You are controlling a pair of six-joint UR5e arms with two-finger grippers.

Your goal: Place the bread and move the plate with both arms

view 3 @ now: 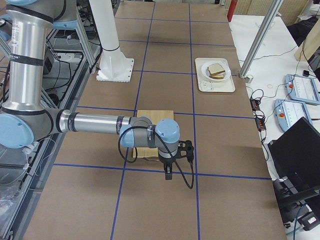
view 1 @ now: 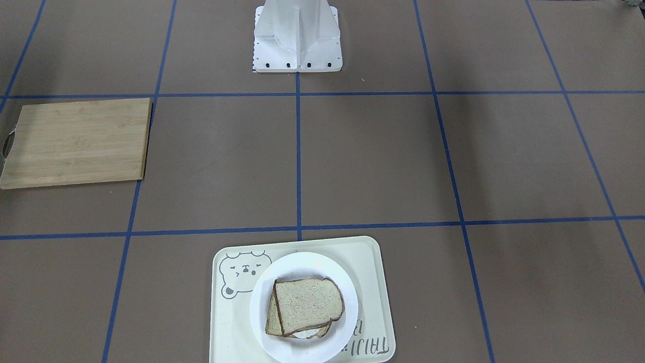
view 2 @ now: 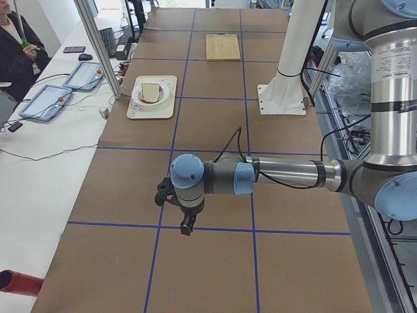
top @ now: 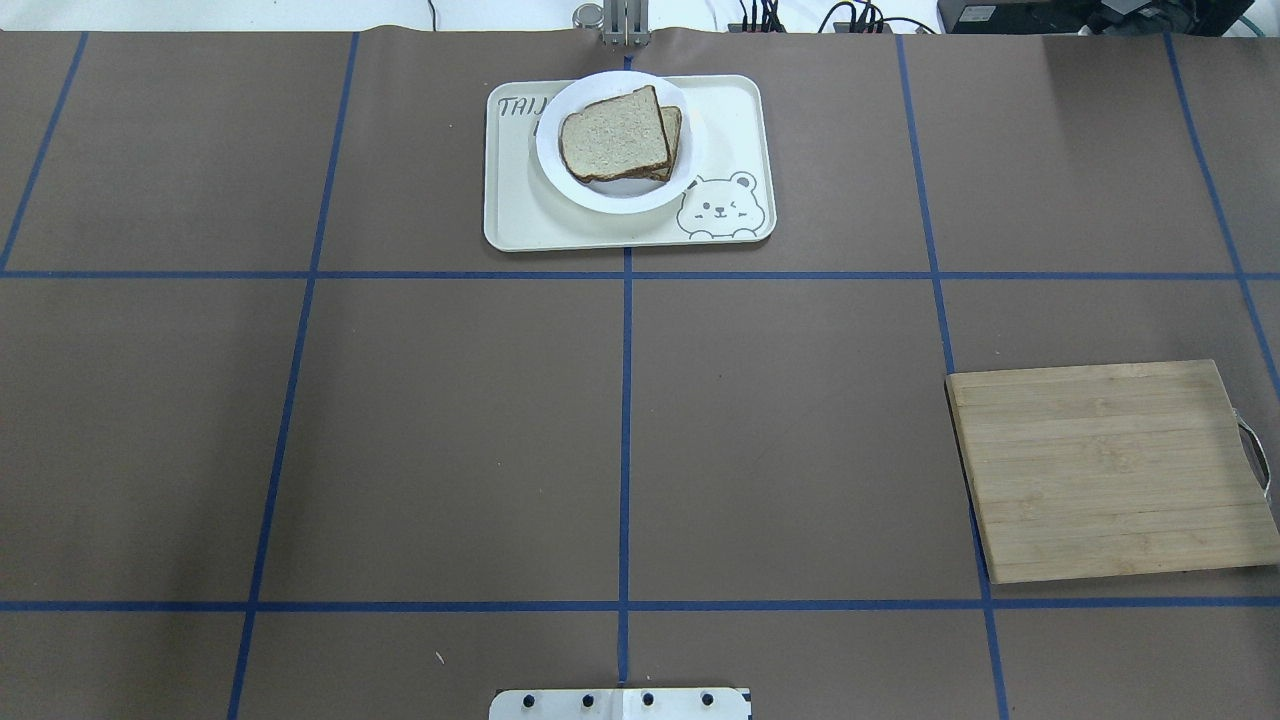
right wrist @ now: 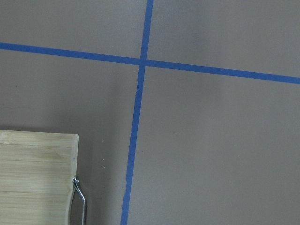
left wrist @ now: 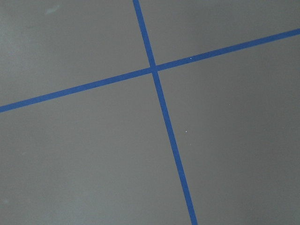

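Observation:
The plain bread slice (view 1: 308, 305) lies on top of a second slice on the round white plate (view 1: 302, 264). The plate sits on the cream bear tray (view 1: 373, 282) at the table's far edge from the robot. In the overhead view the bread (top: 613, 133), plate (top: 620, 197) and tray (top: 520, 200) lie at top centre. My left gripper (view 2: 187, 228) hangs over bare table at the left end, far from the plate. My right gripper (view 3: 168, 175) hangs past the cutting board at the right end. I cannot tell whether either is open or shut. The left wrist view shows only table; the right one also shows part of the cutting board.
A bamboo cutting board (top: 1110, 470) with a metal handle lies on the robot's right side, and its corner shows in the right wrist view (right wrist: 33, 178). The white robot base (view 1: 297, 40) stands at the near middle. An operator (view 2: 13, 45) sits beside the table.

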